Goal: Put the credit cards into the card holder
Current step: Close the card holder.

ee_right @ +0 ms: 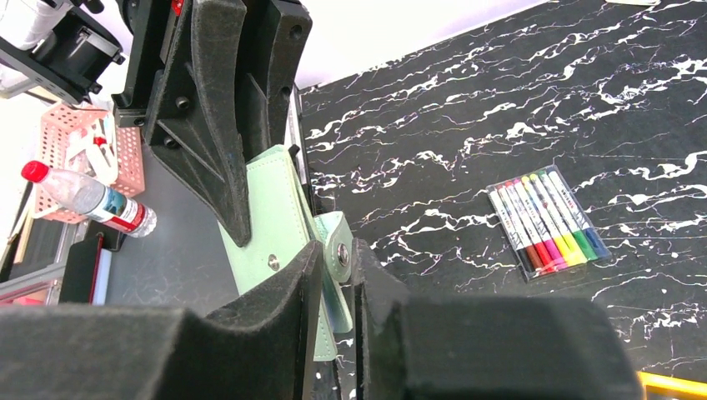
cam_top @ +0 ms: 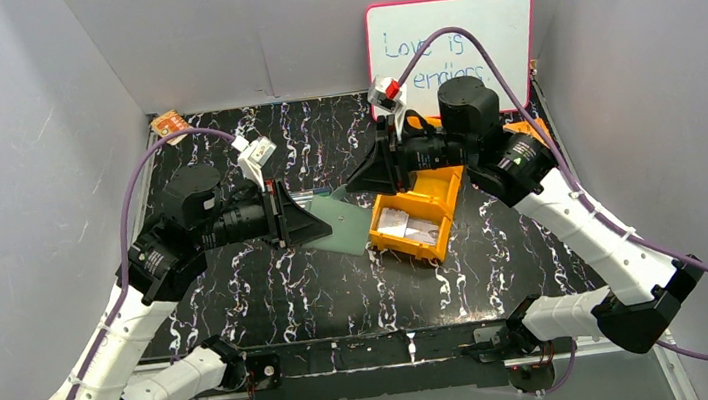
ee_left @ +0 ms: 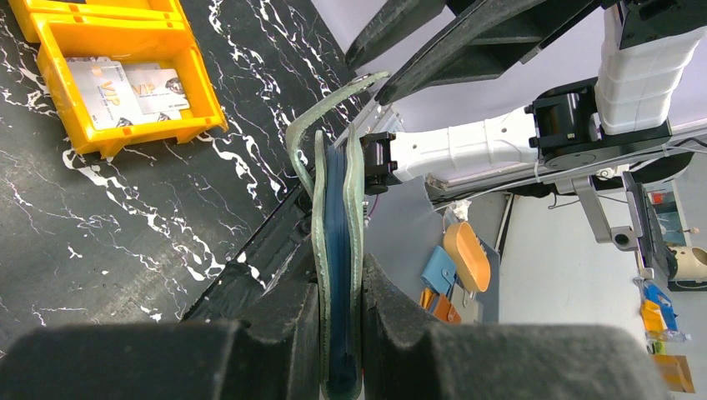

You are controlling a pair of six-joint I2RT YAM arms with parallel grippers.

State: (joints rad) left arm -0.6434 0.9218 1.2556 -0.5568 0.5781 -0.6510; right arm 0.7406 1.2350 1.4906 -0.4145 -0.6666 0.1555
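- The left gripper [ee_left: 340,292] is nearest the bases. Its jaws are pressed together on the card holder [ee_left: 336,200], clamping the folded body on edge, so its wrist camera looks straight along the two pale green leaves with the dark blue lining between them.
- The holder hangs clear of the table [cam_top: 271,300], around mid-table. Its long axis runs from the left gripper across to the right one.
- The right gripper [ee_right: 336,254] meets it from the other side. Its jaws are nearly shut and pinch only the side tab [ee_right: 333,229] (the little strap with the metal snap), not the body. On that side the tab bows outward from the stack.
- Just right of the holder, almost under the right gripper, stands the orange bin [ee_left: 150,133]. The credit cards [ee_left: 125,87] lie flat and overlapping in its front compartment, none yet in the holder.
- The cards therefore lie to the right of the held wallet, with the right arm clearly the nearer one. In my judgement the tab has to be let go before that arm can reach down for a card, while the left goes on presenting the pocket mouth.
- Whether the pockets gape wide enough, I cannot tell.
- Farthest back, a whiteboard [cam_top: 453,43] leans against the wall.
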